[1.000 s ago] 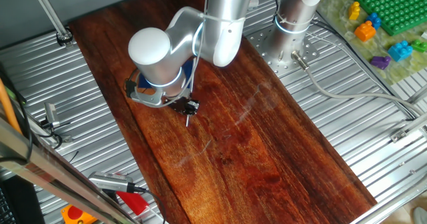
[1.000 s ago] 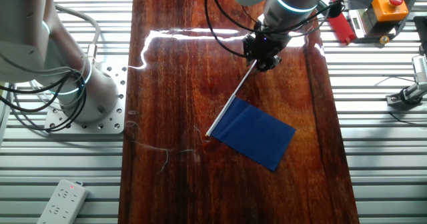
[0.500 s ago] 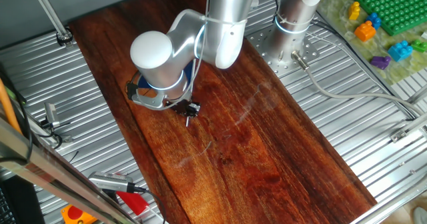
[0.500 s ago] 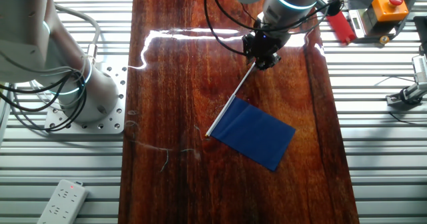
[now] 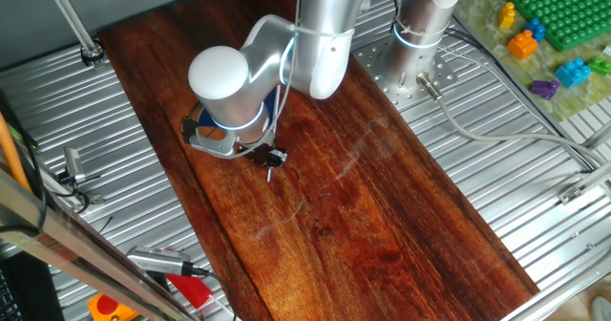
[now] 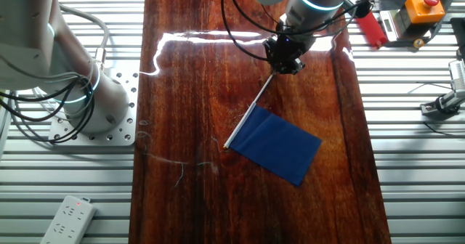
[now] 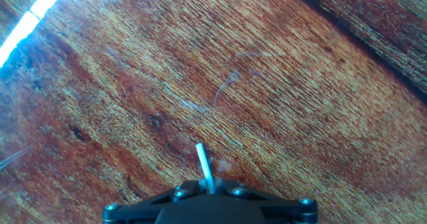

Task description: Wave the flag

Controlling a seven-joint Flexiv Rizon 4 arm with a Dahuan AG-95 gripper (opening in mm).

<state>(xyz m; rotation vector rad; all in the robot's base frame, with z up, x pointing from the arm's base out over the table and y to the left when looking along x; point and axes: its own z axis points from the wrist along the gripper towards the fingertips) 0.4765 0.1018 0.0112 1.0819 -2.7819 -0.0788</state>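
Note:
The flag [image 6: 280,146] is a dark blue cloth on a thin white stick [image 6: 251,113], seen from the other fixed view over the wooden board [image 6: 182,91]. My gripper [image 6: 285,59] is shut on the far end of the stick. In the hand view the stick's tip [image 7: 203,163] pokes out between the closed jaws of the gripper [image 7: 209,187]. In one fixed view the arm hides most of the flag; only the gripper [image 5: 271,159] and the stick end show.
A second arm's base [image 6: 87,106] stands at the board's left side. A power strip [image 6: 69,216], a red tool [image 6: 370,27] and an orange box with a red button [image 6: 423,6] lie on the metal table. Toy bricks [image 5: 535,34] sit far right.
The gripper has stayed in place with the stick; the flag has not shifted either. The grip has tightened.

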